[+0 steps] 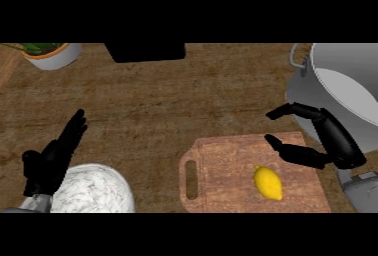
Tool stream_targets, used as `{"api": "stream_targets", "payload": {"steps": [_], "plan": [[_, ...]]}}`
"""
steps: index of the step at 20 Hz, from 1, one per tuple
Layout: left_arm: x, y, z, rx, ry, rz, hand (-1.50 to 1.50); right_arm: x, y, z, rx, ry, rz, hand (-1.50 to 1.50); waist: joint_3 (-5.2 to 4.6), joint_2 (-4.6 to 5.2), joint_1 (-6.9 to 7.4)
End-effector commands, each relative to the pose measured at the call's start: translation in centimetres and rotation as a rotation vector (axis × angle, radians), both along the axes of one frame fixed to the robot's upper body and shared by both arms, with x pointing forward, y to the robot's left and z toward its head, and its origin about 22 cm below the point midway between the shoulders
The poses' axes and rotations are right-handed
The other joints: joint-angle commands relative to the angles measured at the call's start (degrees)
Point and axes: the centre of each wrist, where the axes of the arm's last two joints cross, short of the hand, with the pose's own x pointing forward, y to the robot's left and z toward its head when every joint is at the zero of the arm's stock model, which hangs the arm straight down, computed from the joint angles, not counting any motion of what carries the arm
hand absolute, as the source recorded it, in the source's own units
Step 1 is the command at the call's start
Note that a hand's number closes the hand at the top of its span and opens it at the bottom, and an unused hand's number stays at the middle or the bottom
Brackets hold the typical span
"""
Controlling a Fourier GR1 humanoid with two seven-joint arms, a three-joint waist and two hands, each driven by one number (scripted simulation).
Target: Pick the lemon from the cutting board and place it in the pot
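Observation:
A yellow lemon [268,183] lies on the reddish wooden cutting board [221,175] at the lower middle right. My right hand [332,145] hovers over the board's right edge, just up and right of the lemon, its fingers and thumb spread apart and holding nothing. The big grey pot [347,85] stands at the right edge, partly cut off by the view. At the lower left my left hand [53,157] rests open with its fingers pointing up.
A white marbled rounded object [96,190] sits at the lower left by my left hand. A white planter [52,55] stands at the top left, and a black object [145,51] at the top middle. Brown counter spans the centre.

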Motion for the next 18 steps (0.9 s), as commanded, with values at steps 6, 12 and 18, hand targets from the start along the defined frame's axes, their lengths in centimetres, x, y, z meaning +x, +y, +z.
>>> {"api": "stream_targets", "payload": {"steps": [6, 12, 18], "plan": [[-0.4, -2.3, -2.8, -0.134, 0.18, -0.131, 0.0, -9.4, 1.6, -3.5, 0.274, -0.249, 0.047, -1.5, -0.45, 0.16, 0.3], [-0.2, -3.3, -3.2, -0.121, 0.171, -0.151, 0.0, -11.0, -1.3, 1.4, -0.007, 0.017, 0.005, -1.5, -0.75, 0.33, 1.29], [1.9, -4.5, -2.0, -0.139, 0.165, -0.201, 0.0, -11.7, 1.3, 3.3, -0.007, 0.229, -0.027, -1.5, -0.59, 0.71, 3.47]]}}
